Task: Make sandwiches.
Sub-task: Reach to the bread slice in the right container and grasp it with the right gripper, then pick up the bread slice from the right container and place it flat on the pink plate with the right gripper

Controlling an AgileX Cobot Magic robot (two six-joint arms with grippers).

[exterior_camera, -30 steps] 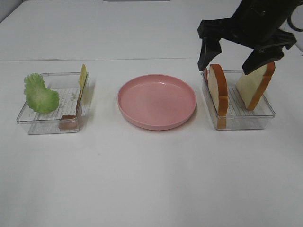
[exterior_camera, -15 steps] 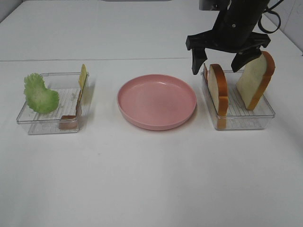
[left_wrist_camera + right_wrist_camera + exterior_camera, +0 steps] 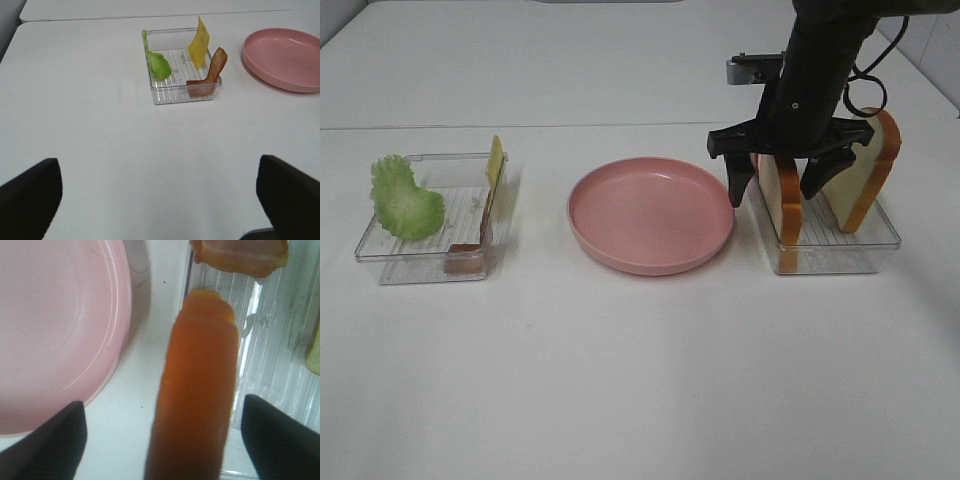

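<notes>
R claw (image 3: 773,192) is straddling the upright bread slice (image 3: 782,210) in the clear tray (image 3: 845,258), jaws wide and not gripping yet. One finger is hanging outside the tray wall, on the pink plate (image 3: 650,215) side, so closing is prob. risking pinching the wall w/ the slice, or tipping it. L claw (image 3: 160,200) is idling open over the tabletop (image 3: 100,150). Vs. a sec ago, R claw is sitting lower, off the rear slice (image 3: 865,180).

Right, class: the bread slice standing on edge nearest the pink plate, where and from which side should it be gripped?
Take the bread slice by its upper crust, pinching across the two flat faces, coming straight down from above. It stands upright on edge in the clear tray with free gaps on both sides; the open right gripper straddles it.
</notes>
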